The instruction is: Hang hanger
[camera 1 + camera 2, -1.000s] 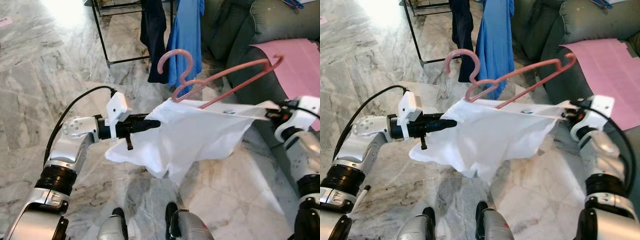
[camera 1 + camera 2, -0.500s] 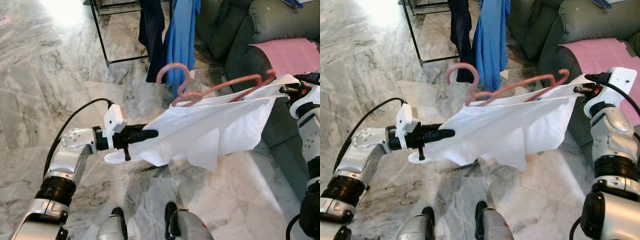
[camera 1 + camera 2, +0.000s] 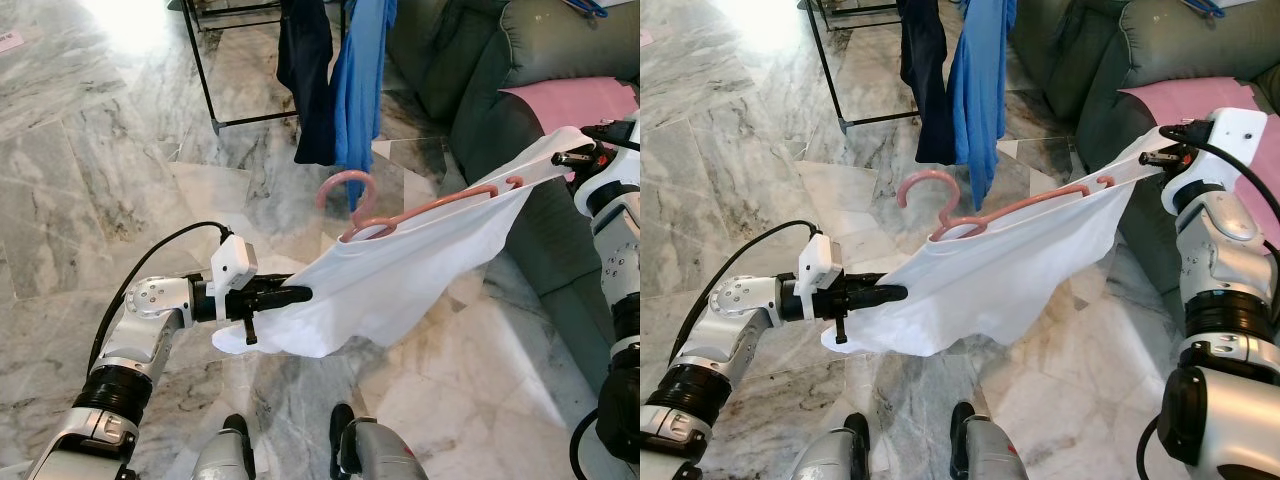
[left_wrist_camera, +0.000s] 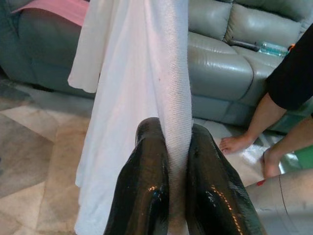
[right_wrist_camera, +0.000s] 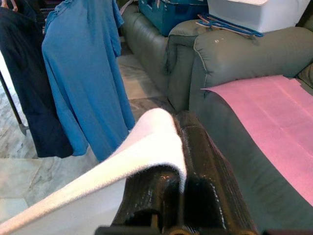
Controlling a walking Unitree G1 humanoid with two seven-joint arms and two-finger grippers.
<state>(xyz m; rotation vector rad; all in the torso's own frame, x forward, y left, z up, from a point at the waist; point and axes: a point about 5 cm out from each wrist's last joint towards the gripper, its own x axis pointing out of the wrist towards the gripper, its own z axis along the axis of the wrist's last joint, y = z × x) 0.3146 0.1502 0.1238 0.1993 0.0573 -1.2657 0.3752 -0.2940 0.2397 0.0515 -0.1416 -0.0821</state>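
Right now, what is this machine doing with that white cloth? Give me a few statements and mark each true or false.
1. Both grippers pinch the white garment, the left gripper at its low end, the right gripper at its high end. True.
2. The pink hanger is already hooked on the black rack. False: it lies along the garment's top edge, its hook free in the air.
3. A blue shirt hangs on the rack. True.
4. The pink sheet lies on the floor. False: it lies on the grey sofa.
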